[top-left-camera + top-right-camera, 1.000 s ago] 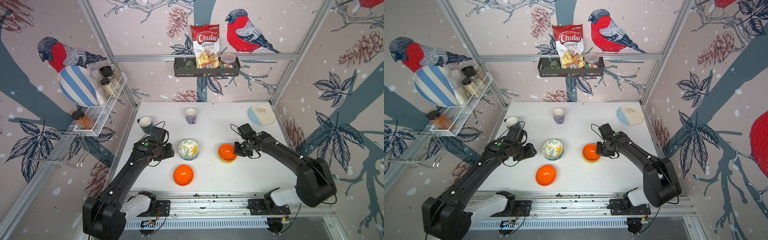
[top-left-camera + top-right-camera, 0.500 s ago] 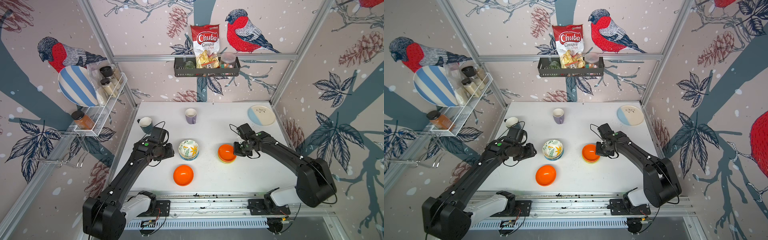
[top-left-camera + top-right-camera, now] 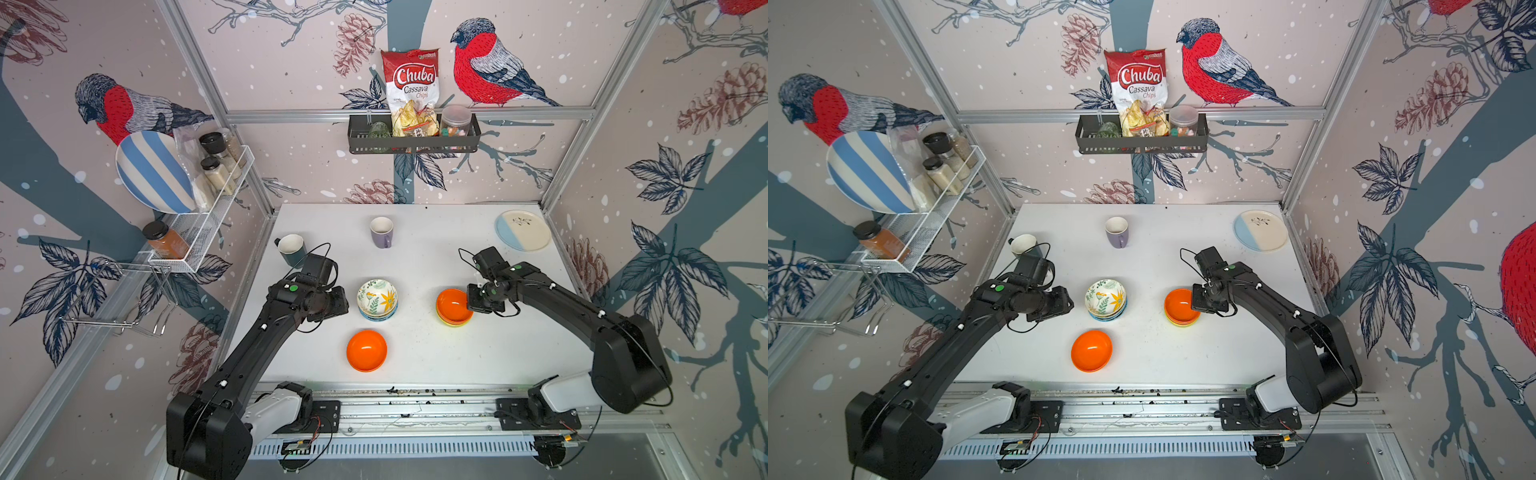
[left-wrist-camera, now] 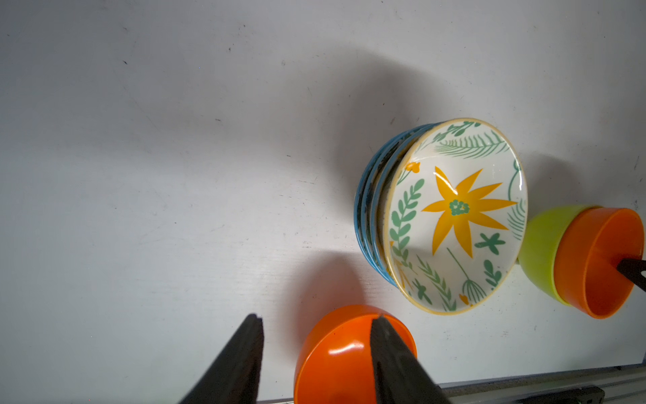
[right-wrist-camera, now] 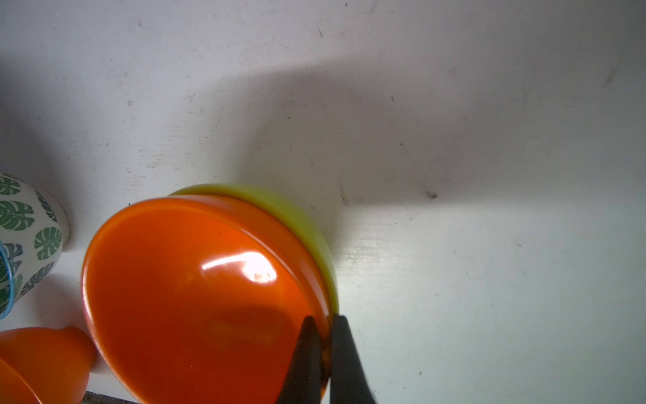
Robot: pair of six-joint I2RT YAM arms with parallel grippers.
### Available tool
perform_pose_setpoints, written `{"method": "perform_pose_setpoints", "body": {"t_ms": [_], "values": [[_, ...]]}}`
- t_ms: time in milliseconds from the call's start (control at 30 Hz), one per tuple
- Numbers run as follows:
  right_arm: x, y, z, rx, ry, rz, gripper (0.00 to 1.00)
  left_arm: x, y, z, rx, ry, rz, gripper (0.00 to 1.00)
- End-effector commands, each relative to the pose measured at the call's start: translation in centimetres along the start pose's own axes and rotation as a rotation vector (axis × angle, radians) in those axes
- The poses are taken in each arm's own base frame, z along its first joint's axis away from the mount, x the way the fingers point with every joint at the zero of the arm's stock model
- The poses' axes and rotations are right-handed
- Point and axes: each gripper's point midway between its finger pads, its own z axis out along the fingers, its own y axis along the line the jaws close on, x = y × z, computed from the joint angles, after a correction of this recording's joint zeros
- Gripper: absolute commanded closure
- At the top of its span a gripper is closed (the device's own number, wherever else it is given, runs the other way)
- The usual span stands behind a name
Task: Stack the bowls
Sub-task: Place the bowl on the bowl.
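White worktop [image 3: 415,257] seen from above, with two black robot arms.

The right claw [image 5: 323,320] is clamped on the rim of the nested orange bowl [image 3: 454,303]: one finger inside the wall, one outside. That bowl sits inside a green bowl [image 5: 297,210] on the robot's right. I cannot tell whether the pinch catches the green rim too.

The left claw [image 4: 316,318] is half apart and holds nothing. It hovers beside the floral stack [image 3: 377,299] at mid-worktop. A loose orange bowl [image 3: 366,350] lies nearer the robot, apart from both piles.

The bowls look glossy, hard and thin-walled. They are probably light and stiff, but slippery under smooth fingers. The rim is the likely place to take hold, pinched across the wall, and a one-sided pinch may let a bowl swing.

Each bowl is round with no long axis. All mouths face up, so they nest when lowered level.
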Motion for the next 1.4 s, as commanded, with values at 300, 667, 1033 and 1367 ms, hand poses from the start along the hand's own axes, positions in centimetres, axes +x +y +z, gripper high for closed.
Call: {"method": "perform_pose_setpoints", "body": {"t_ms": [300,667,1033,1367], "values": [[-0.02,0.27,-0.16,-0.006,0.003,-0.026,0.99,-0.25,-0.15,-0.08,0.005,-0.006,0.009,0.48],[0.09,0.13,-0.33,0.002,0.006,-0.027,0.98,-0.21,-0.09,-0.1,0.003,-0.006,0.008,0.48],[0.31,0.29,-0.1,0.001,0.019,-0.033,0.9,-0.24,-0.15,-0.16,0.008,-0.011,0.008,0.48],[0.32,0.34,-0.2,0.001,0.017,-0.034,0.79,-0.21,-0.17,-0.13,0.009,-0.01,0.01,0.47]]}}
